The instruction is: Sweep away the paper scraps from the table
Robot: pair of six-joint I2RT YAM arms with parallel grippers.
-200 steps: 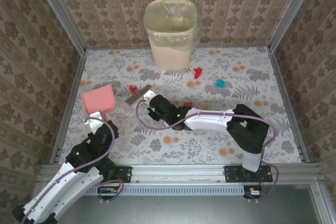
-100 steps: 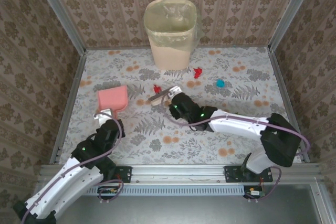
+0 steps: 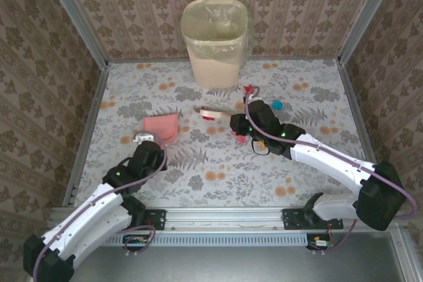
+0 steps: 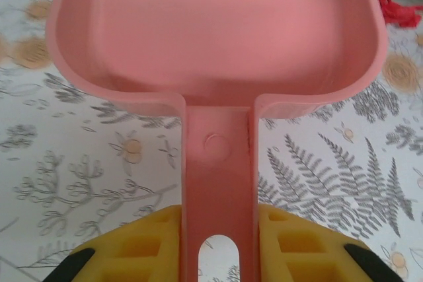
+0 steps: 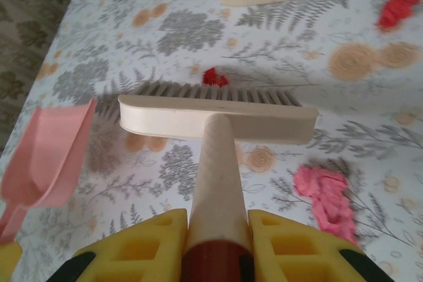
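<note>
Left pincer (image 4: 218, 246) — clamped on the dustpan (image 4: 218, 37) handle; pan left of centre on the tabletop (image 3: 218, 163), mouth facing away from the arm. Right pincer (image 5: 218, 242) — closed on the brush (image 5: 218, 120) handle; brush head crosswise, right of the pan and apart from it. Loose scraps (image 3: 249, 90) on the print: small red one (image 5: 215, 77) just beyond the bristles, pink one (image 5: 327, 199) right of the brush handle, red and blue (image 3: 277, 105) pair farther right, near the bin (image 3: 215, 41).
</note>
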